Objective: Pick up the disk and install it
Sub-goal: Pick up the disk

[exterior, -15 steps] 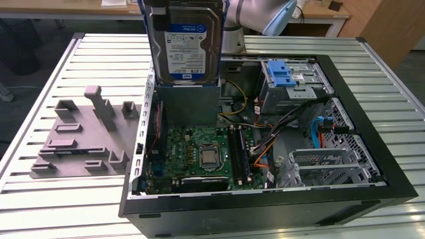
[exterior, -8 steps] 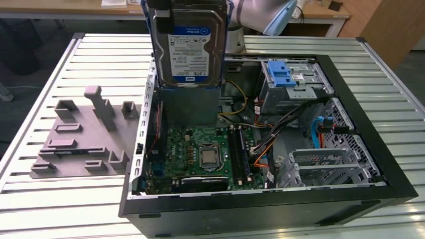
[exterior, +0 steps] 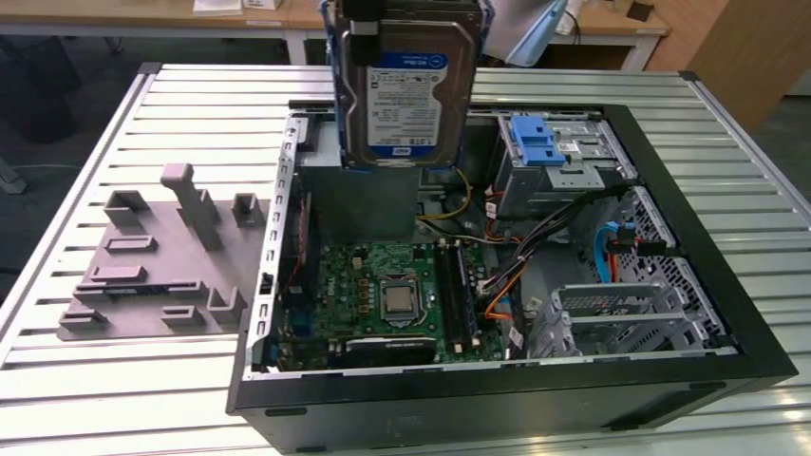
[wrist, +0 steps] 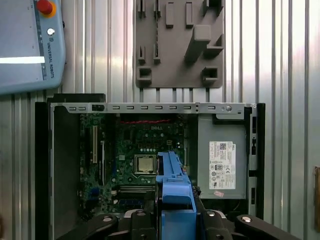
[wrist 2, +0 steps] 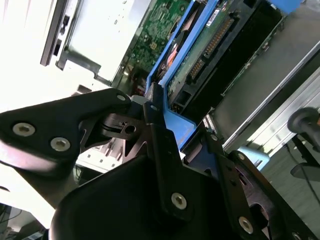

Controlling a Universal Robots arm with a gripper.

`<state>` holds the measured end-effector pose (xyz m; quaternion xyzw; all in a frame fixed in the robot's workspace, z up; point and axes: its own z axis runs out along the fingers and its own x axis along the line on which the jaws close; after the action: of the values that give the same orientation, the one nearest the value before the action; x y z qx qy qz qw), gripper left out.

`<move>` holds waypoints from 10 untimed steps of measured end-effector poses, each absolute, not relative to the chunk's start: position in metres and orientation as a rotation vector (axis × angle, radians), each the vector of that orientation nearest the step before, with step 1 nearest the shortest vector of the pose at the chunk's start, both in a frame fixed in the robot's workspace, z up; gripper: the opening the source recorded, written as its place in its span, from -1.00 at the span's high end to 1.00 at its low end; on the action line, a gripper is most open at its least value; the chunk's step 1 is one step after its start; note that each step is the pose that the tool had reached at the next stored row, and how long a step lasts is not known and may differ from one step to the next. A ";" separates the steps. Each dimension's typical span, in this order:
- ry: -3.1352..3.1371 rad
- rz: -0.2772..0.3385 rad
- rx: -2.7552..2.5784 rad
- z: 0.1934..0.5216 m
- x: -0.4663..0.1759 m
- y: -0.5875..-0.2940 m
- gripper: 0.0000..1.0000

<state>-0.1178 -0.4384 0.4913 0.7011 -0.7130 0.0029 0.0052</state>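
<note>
Gripper [wrist 2: 175, 125] clamped on disk [exterior: 405, 90] by its blue frame. Disk hangs upright above the open case [exterior: 507, 408], label outward, probably held high to clear the case walls before alignment.

a lab workshop: slatted metal bench [exterior: 742, 123], opened computer case [exterior: 507, 413], grey fixture plate [exterior: 146, 275].

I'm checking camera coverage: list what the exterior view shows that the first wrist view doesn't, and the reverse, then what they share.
Exterior view, not the first wrist view: the disk's labelled face, held upright above the case, and the blue-latched drive cage. First wrist view, not the exterior: the control pendant with a red button. Both: the motherboard, the grey fixture plate, the disk's blue carrier.
</note>
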 end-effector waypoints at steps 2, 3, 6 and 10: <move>-2.233 0.009 2.195 0.491 -0.109 -0.438 0.27; -2.233 0.009 2.195 0.491 -0.105 -0.438 0.27; -2.232 0.009 2.195 0.491 -0.101 -0.439 0.27; -2.233 0.009 2.195 0.491 -0.101 -0.439 0.27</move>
<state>-0.1007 -0.4387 0.4911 0.7011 -0.7130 0.0029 0.0052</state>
